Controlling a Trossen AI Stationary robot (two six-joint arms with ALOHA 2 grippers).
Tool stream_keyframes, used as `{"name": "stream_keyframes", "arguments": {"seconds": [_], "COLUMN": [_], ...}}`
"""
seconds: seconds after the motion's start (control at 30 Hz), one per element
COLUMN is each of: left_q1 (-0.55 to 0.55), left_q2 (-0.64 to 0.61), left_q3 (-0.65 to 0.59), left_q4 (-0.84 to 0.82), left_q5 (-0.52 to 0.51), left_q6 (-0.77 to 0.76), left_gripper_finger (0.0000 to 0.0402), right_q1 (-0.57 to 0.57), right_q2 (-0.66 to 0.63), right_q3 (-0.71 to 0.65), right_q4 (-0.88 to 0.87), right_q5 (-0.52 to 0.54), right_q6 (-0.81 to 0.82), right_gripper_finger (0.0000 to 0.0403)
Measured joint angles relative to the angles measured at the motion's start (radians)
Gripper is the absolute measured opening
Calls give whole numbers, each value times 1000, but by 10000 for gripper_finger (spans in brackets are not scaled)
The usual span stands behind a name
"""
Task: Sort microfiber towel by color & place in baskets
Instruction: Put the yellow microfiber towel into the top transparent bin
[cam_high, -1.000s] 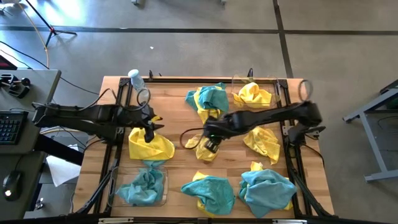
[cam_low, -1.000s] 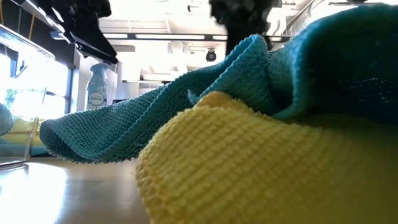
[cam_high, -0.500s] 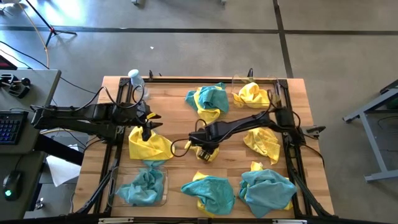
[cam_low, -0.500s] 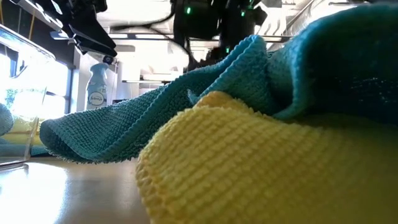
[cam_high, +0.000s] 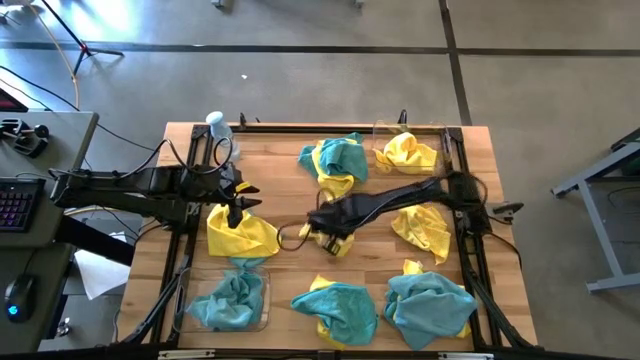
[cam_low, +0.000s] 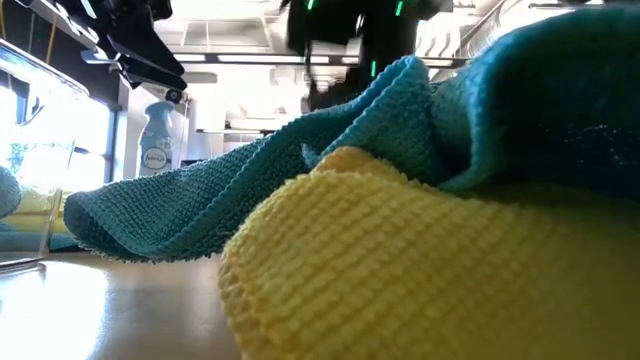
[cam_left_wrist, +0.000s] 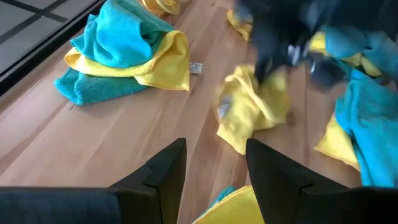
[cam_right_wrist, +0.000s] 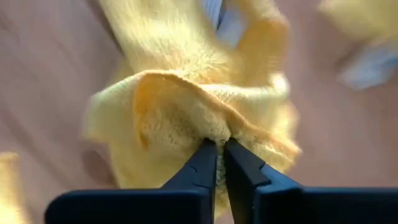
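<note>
My right gripper (cam_right_wrist: 219, 149) points down at the table's middle and is shut on a crumpled yellow microfiber towel (cam_high: 335, 242) that lies on the wood. My left gripper (cam_left_wrist: 214, 163) hangs open at the table's left, above another yellow towel (cam_high: 240, 235), touching nothing. A clear basket (cam_high: 262, 312) at the near left holds a teal towel (cam_high: 228, 300). A second basket (cam_high: 382, 132) at the far right holds a yellow towel (cam_high: 408, 152). Other teal and yellow towels lie around in heaps. My right gripper pinches a raised fold (cam_right_wrist: 214, 127) of the yellow towel between its two fingertips. The fingers come from above, pointing down. The rest of the towel lies bunched on the table around the fingers.
Mixed teal and yellow heaps lie at the far middle (cam_high: 335, 160), near middle (cam_high: 335, 305) and near right (cam_high: 430, 305). A single yellow towel (cam_high: 420, 228) lies at the right. A spray bottle (cam_high: 218, 128) stands at the far left. In the low view a teal towel (cam_low: 250, 190) and a yellow towel (cam_low: 400, 270) fill the foreground.
My right gripper has gone down, onto the yellow towel at the table's middle. The towel lies where it was.
</note>
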Motion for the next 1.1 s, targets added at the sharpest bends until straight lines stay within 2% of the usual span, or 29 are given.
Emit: {"name": "stream_keyframes", "arguments": {"seconds": [0.17,0.43,0.7,0.87,1.03,1.1], "left_q1": [0,0,0,0,0,0], "left_q2": [0,2,2,2,2,2], "left_q3": [0,1,1,1,1,1], "left_q4": [1,32,33,38,59,83], "left_q5": [6,5,-28,-70,-112,-134], "left_q6": [0,0,-35,-73,-88,-94], "left_gripper_finger": [156,156,156,156,156,156], "right_q1": [-3,-50,-202,-360,-507,-560], "right_q2": [-170,-455,-711,-798,-803,-801], "right_q3": [1,1,2,3,1,-34], "right_q4": [-90,-378,-468,-467,-434,-358], "right_q5": [181,420,581,568,504,468], "right_q6": [6,91,18,-153,-318,-384], "right_gripper_finger": [8,2,1,1,0,0]}}
